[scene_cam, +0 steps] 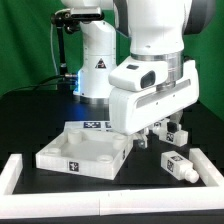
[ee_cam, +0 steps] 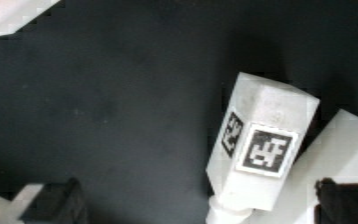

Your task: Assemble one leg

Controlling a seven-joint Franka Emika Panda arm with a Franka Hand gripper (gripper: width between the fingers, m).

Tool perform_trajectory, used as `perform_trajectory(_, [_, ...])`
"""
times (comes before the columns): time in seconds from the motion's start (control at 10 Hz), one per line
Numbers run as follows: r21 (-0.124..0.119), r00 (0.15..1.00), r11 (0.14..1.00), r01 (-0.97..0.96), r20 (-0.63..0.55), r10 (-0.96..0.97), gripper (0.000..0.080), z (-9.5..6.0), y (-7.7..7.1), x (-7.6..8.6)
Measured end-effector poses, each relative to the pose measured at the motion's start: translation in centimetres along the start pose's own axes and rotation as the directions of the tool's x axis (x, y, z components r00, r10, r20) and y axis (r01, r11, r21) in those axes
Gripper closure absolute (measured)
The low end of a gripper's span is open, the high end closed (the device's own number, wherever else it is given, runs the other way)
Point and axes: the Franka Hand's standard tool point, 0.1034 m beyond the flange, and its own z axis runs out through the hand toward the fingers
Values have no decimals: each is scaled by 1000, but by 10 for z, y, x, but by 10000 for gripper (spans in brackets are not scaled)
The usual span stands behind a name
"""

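In the wrist view a leg (ee_cam: 265, 140), a small white peg with a black-and-white tag, lies on the black table. Its narrow end reaches down between my two dark fingertips. My gripper (ee_cam: 197, 202) is open, with one fingertip (ee_cam: 51, 200) far from the leg and the other (ee_cam: 345, 195) close beside it; neither touches it. In the exterior view the gripper (scene_cam: 152, 138) hangs low over the table beside the white tray-like panel (scene_cam: 60, 155). One leg (scene_cam: 176, 165) lies toward the exterior view's right and another leg (scene_cam: 178, 131) lies behind it.
A white rail (scene_cam: 18, 172) borders the table at the front and at the right (scene_cam: 214, 170). The marker board (scene_cam: 95, 124) lies behind the panel. The arm's base (scene_cam: 95, 60) stands at the back. A white edge (ee_cam: 346, 135) shows beside the leg and a white corner (ee_cam: 12, 14) shows farther off.
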Motion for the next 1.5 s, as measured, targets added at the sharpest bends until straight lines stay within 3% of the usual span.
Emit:
perform_trajectory(0.1, [-1,999,1000,32,9,-32,150,11,-21,-1])
perform_trajectory(0.4, [10,999,999,37,11,-37,150,30,-35,-2])
perform_trajectory(0.7, [17,999,999,35,21,-35,150,37,-30,-10])
perform_trajectory(1.2, [26,999,999,32,17,-32,150,62,-30,-18])
perform_trajectory(1.4, [26,999,999,32,16,-33,408,62,-30,-17])
perform_trajectory(1.5, [26,999,999,33,16,-33,408,62,-30,-17])
